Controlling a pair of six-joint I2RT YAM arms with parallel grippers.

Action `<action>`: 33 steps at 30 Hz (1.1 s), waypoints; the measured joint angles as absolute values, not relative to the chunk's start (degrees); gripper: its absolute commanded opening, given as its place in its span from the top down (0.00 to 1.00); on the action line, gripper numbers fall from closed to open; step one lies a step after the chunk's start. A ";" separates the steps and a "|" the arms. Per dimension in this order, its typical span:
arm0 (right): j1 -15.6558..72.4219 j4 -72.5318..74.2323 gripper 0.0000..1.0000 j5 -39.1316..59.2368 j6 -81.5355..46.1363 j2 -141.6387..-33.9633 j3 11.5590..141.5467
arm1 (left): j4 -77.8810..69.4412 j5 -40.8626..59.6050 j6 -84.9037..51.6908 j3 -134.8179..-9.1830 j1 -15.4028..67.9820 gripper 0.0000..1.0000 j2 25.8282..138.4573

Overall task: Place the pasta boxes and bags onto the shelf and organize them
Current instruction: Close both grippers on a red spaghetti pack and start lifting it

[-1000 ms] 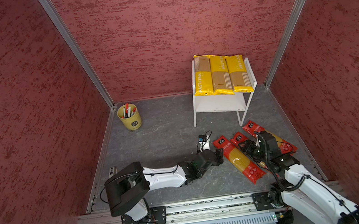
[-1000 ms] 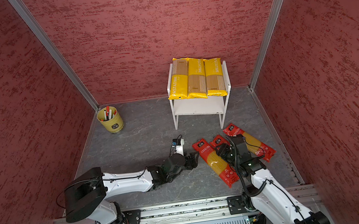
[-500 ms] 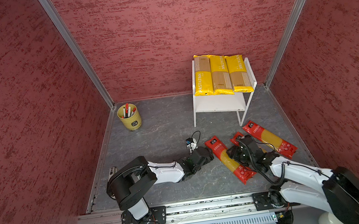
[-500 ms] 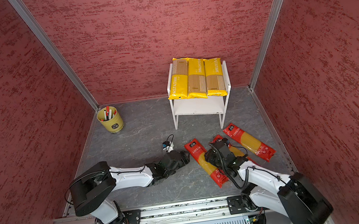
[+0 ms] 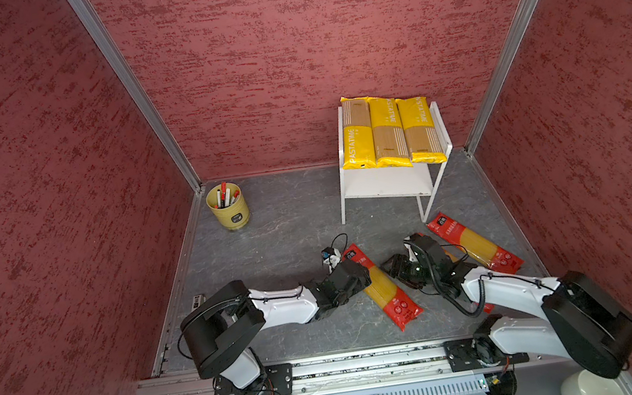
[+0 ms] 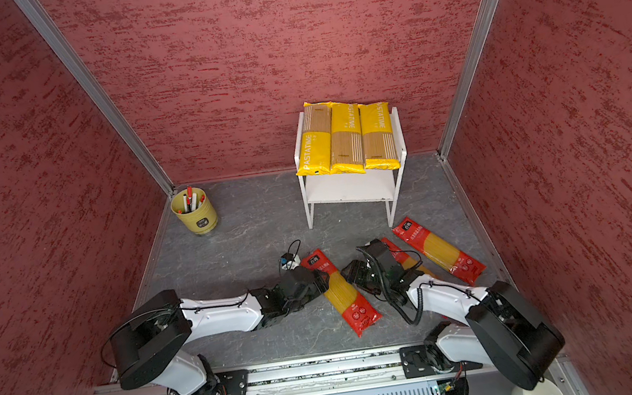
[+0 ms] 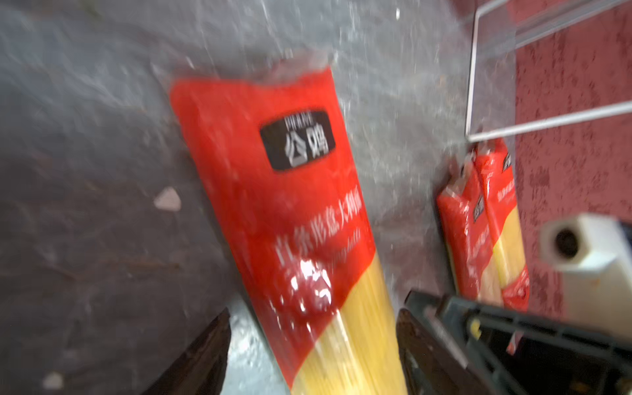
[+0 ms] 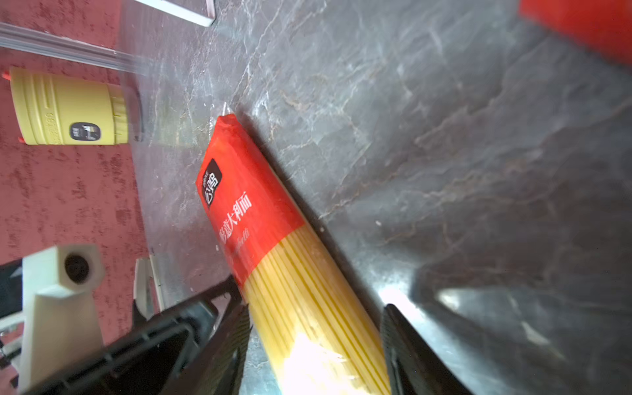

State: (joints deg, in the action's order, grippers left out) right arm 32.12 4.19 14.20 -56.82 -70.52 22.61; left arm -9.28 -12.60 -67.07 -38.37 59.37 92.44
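Shifted leftward over the past second, one red spaghetti pack (image 5: 382, 290) now lies apart from its two fellows on the grey surface (image 5: 278, 237), and both arms have swung left with it. The left arm's fingers (image 7: 201, 355) straddle the pack near where its red end meets the yellow. They are spread wide, with bare surface showing beside one of them and nothing clamped. From the opposite side the right arm's fingers (image 8: 407, 345) bracket the same pack's yellow middle, likewise parted: one sits at its edge and a gap stands at the other. Of the remaining two red packs, one (image 6: 396, 252) is largely hidden beneath the right arm. The other (image 5: 474, 243) lies just beside it, near a front leg of the white two-tier shelf (image 5: 384, 187). Three yellow PASTATIME packs (image 5: 389, 131) sit side by side on the shelf's top tier. A single yellow-green cup (image 5: 229, 213) of pens stands in the far left corner.
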 measured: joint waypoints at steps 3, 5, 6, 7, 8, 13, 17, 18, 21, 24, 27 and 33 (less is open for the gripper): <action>31.88 3.75 0.36 14.55 -54.39 -70.74 23.31 | -10.59 -11.14 -67.05 -38.54 58.72 0.41 93.93; 31.62 3.70 0.36 15.00 -53.93 -71.11 23.11 | -12.12 -9.80 -66.52 -39.46 56.90 0.48 95.74; 31.51 3.84 0.36 15.09 -53.98 -71.16 22.83 | -12.67 -8.97 -66.06 -40.18 56.03 0.51 96.68; 31.29 4.29 0.37 15.29 -54.08 -71.16 22.28 | -13.47 -7.86 -65.54 -41.06 54.94 0.53 97.95; 31.03 4.91 0.37 15.49 -54.26 -71.13 21.54 | -14.20 -6.44 -64.84 -42.24 53.80 0.54 99.33; 29.45 7.16 0.36 17.10 -55.70 -70.41 18.68 | -16.82 2.00 -61.43 -48.58 47.59 0.56 104.68; 26.61 8.67 0.35 19.90 -55.68 -68.73 16.80 | -16.01 4.91 -57.71 -49.21 44.66 0.55 102.72; 25.02 9.15 0.35 21.06 -55.44 -67.96 15.86 | -15.27 5.30 -56.69 -48.82 44.51 0.54 101.36; 21.26 9.19 0.37 23.99 -53.82 -66.61 14.44 | -14.00 6.11 -55.66 -46.24 45.60 0.42 97.21; 19.00 9.10 0.41 25.74 -50.98 -66.76 14.46 | -12.05 5.78 -56.14 -44.27 50.11 0.36 95.04; 18.09 10.46 0.46 28.16 -48.53 -69.28 14.57 | -11.79 5.89 -57.54 -43.38 55.53 0.38 95.92; 17.91 17.91 0.51 33.19 -47.00 -75.53 14.74 | -12.43 5.98 -60.58 -42.41 56.42 0.53 98.54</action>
